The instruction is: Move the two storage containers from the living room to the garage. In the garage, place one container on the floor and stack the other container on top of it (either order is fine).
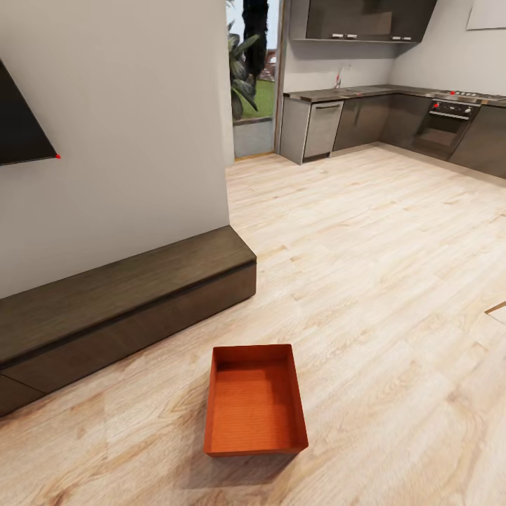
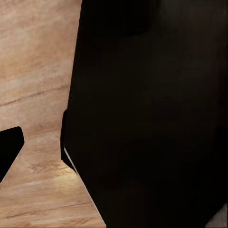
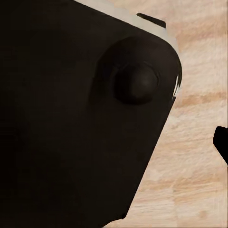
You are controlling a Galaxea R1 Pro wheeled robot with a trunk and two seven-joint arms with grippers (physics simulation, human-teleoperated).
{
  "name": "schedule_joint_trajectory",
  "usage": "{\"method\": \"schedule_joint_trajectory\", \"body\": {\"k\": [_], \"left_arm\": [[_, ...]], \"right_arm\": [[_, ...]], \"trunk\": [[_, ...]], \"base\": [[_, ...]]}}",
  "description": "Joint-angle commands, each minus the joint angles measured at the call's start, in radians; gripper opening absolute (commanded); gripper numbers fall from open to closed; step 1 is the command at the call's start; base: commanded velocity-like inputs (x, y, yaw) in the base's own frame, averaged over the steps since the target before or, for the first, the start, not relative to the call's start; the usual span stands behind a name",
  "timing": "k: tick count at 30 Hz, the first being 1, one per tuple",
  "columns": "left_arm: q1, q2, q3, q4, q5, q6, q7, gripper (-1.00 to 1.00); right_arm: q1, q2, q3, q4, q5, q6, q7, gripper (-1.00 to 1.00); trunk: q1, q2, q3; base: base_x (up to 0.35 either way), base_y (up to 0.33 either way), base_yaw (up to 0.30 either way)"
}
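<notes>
Container: one orange-red storage container (image 1: 255, 400) lies open side up on the light wood-plank floor (image 1: 379, 281), with nothing inside it.
Container and bench: it sits just in front of the long low dark-wood bench (image 1: 119, 302), near the bench's right-hand end and not touching it.
Container and grippers: the head view has the container low and central, with no arm or gripper near it, so its place relative to either gripper cannot be read.
Left gripper: in the left wrist view a large black body (image 2: 152, 114) blocks most of the frame, and a small dark tip (image 2: 8, 147) pokes in at the edge over the planks; whether the fingers are apart or together I cannot tell.
Right gripper: the right wrist view is much the same, a black rounded housing with a knob (image 3: 135, 83) and a dark sliver (image 3: 221, 142) at the edge above wood floor; its state I cannot tell.
Beyond the bench: a white wall (image 1: 126, 119) rises behind it, carrying a dark panel (image 1: 21, 119) cut off by the frame edge.
Far from the bench: dark kitchen cabinets (image 1: 372, 119) with an oven (image 1: 443, 126), and a glazed opening showing plants (image 1: 249, 63).
Hard to read: both dark wrist-view masses cannot be identified.
</notes>
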Motion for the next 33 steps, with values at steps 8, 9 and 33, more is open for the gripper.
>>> {"method": "schedule_joint_trajectory", "body": {"k": [8, 9, 33], "left_arm": [[-0.036, 0.003, -0.001, -0.429, -0.01, 0.326, 0.003, 1.0], [-0.06, 0.001, -0.002, -0.465, -0.018, 0.35, 0.003, 1.0], [-0.658, -0.119, -0.01, -0.186, -0.176, 0.371, 0.165, 1.0]], "right_arm": [[-0.08, -0.008, -0.001, -0.256, -0.033, 0.229, -0.05, 1.0], [-0.109, -0.007, -0.002, -0.263, -0.042, 0.237, -0.056, 1.0], [-0.46, 0.006, -0.003, -0.179, -0.209, 0.105, -0.223, 1.0]], "trunk": [[0.0, 0.0, -0.001], [0.0, 0.0, -0.001], [0.0, 0.0, -0.001]], "base": [[0.0, 0.0, 0.0], [0.0, 0.0, 0.0], [0.0, 0.0, 0.0]]}}
